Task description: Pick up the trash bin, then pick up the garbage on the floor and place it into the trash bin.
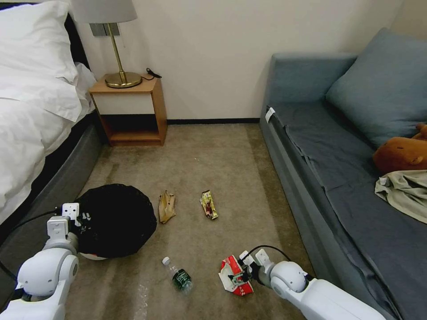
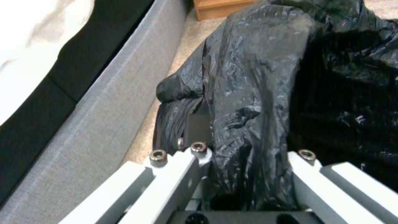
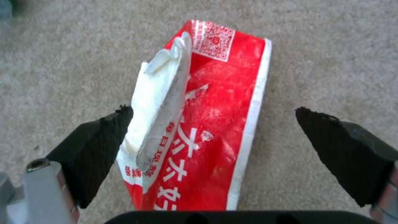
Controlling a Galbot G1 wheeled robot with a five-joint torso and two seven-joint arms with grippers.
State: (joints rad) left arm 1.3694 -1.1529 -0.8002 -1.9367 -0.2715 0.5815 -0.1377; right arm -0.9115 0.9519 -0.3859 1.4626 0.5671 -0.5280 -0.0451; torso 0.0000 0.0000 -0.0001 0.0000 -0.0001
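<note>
The trash bin [image 1: 116,222] is a round white bin under a crinkled black bag, on the left beside the bed. My left gripper [image 1: 82,218] is shut on its bagged rim [image 2: 253,102], with one dark pad [image 2: 197,127] outside the plastic. The garbage lies on the carpet: a brown paper bag [image 1: 167,206], a gold wrapper [image 1: 209,204], a small bottle [image 1: 179,276] and a red-and-white packet [image 1: 231,276]. My right gripper [image 1: 241,274] stands open low over the packet [image 3: 219,102], its fingers [image 3: 104,140] on either side of it.
A bed [image 1: 35,111] runs along the left, close to the bin, and a blue sofa [image 1: 356,186] along the right, with a plush toy and beige cloth on it. A wooden nightstand [image 1: 131,111] with a lamp stands at the back wall. Carpet lies between the litter items.
</note>
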